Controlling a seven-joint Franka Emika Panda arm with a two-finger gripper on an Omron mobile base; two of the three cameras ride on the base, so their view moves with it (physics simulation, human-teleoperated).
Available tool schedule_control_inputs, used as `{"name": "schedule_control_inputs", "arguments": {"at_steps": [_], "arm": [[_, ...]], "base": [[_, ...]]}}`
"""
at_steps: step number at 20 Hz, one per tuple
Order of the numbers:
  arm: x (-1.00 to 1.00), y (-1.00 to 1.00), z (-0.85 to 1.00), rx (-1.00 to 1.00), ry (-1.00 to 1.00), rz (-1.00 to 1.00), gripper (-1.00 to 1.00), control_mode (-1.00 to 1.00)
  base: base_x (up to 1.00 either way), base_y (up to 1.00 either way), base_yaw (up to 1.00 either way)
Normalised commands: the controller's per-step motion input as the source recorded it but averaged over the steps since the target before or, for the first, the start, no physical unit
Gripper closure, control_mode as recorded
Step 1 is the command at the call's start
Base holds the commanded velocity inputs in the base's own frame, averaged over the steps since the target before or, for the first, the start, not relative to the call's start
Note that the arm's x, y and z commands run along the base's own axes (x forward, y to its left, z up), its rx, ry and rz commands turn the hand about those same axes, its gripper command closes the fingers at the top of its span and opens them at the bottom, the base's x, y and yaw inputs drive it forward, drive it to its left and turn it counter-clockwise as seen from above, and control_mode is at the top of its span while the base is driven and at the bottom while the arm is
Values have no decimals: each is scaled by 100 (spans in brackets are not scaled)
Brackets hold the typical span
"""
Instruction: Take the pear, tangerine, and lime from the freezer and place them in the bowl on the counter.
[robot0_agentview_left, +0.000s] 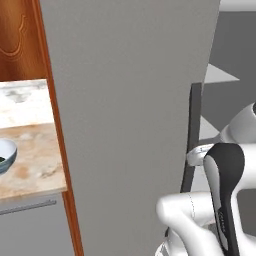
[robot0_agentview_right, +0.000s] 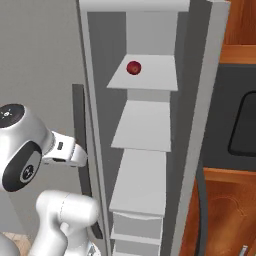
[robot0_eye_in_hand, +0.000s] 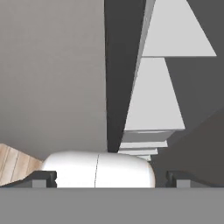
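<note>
My gripper (robot0_eye_in_hand: 106, 178) hangs with jaws spread wide, empty, at the freezer (robot0_agentview_left: 130, 125) door's edge. The bowl (robot0_agentview_left: 6, 155) sits on the counter (robot0_agentview_left: 35, 170) at its left edge; a small red fruit (robot0_agentview_right: 133, 67) rests on an upper freezer shelf.

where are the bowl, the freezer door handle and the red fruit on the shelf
bowl (robot0_agentview_left: 7, 154): left base view, its pale rim at the picture's left edge
freezer door handle (robot0_agentview_left: 192, 135): left base view, middle of the dark vertical bar
red fruit (robot0_agentview_right: 133, 67): right base view, its centre, on the upper shelf
</note>
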Motion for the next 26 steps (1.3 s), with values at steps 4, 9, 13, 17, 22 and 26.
{"name": "schedule_control_inputs", "arguments": {"at_steps": [4, 9, 13, 17, 22, 26], "arm": [[0, 0, 0, 0, 0, 0, -100, 100], [0, 0, 0, 0, 0, 0, -100, 100], [0, 0, 0, 0, 0, 0, -100, 100], [0, 0, 0, 0, 0, 0, -100, 100], [0, 0, 0, 0, 0, 0, -100, 100], [0, 0, 0, 0, 0, 0, -100, 100]], "base": [[29, -57, 6], [37, -39, 2], [45, -39, 0], [59, -38, 0], [68, -14, 0], [72, -12, 0]]}}
